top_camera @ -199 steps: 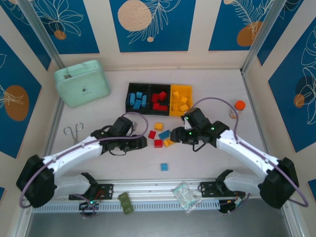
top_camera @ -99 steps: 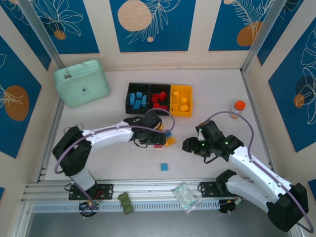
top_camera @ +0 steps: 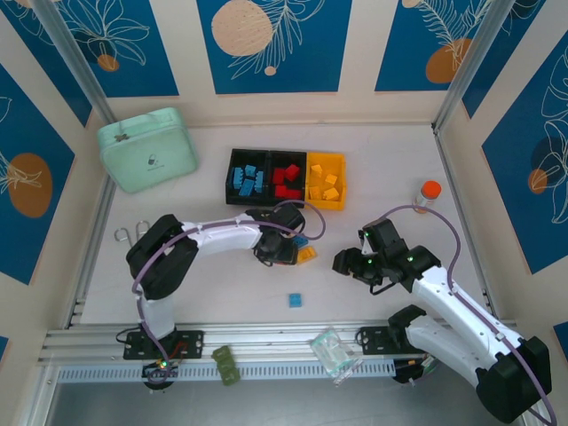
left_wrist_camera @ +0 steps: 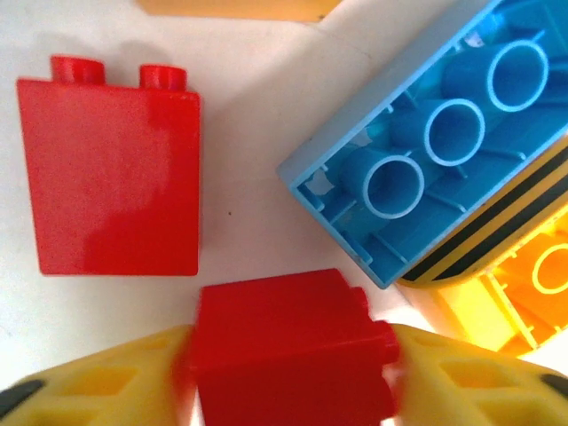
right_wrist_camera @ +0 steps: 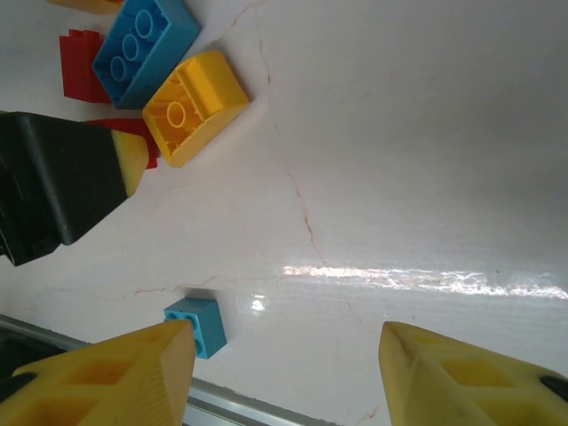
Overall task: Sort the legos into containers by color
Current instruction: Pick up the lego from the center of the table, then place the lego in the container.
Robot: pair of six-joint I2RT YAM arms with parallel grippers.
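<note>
Starting at the containers, three bins in a row at the back of the table: blue legos in the left black bin, red legos in the middle black bin, yellow legos in the yellow bin on the right.

Now just in front of that row, down low with the left gripper. From the left wrist, closing on a red lego, with yellow fingers at both its sides. Can't tell whether resting on the table or lifted off it.

Same cluster, just in front of the containers: a second red lego lying on its side, apart from the fingers. Next to that, an upturned blue lego, hollow side up, touching a yellow-orange lego.

Over to the right gripper, farther out from the containers and right of the cluster, above bare tabletop. Spread wide, nothing between its fingers.

And under the right wrist, a lone blue lego, well in front of the containers and apart from everything else.
</note>
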